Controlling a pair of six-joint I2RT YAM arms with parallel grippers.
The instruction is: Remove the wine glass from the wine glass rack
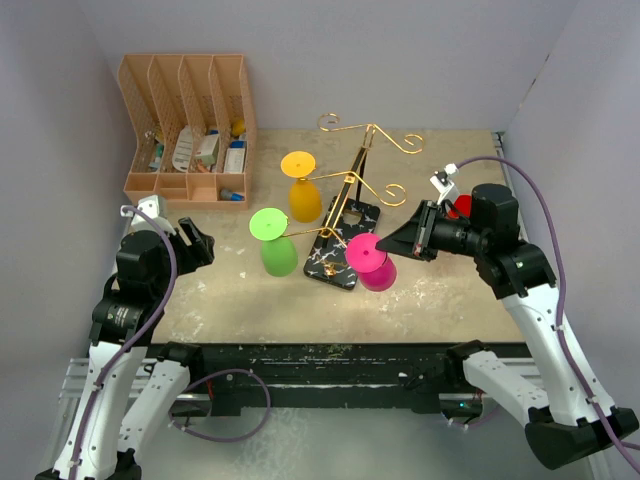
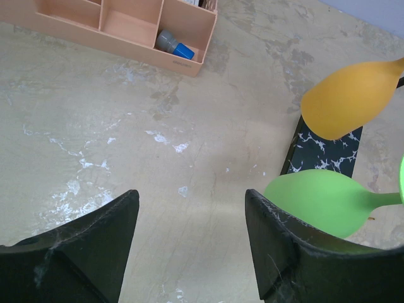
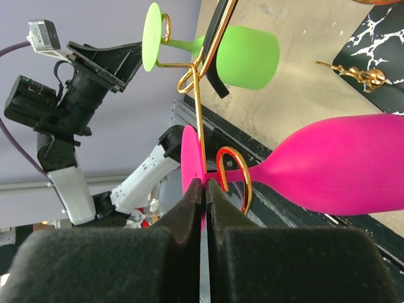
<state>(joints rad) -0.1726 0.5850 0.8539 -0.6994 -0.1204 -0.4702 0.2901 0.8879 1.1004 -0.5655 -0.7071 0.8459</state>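
Note:
The gold wire rack stands on its black marble base. Three glasses hang upside down from its arms: a pink one, a green one and a yellow one. My right gripper is shut on the edge of the pink glass's flat foot, right beside the gold curl that holds its stem. My left gripper is open and empty, high over the table left of the green glass.
A peach file organiser with small items stands at the back left. The green and yellow glasses hang close to the rack base. Grey walls close in on both sides.

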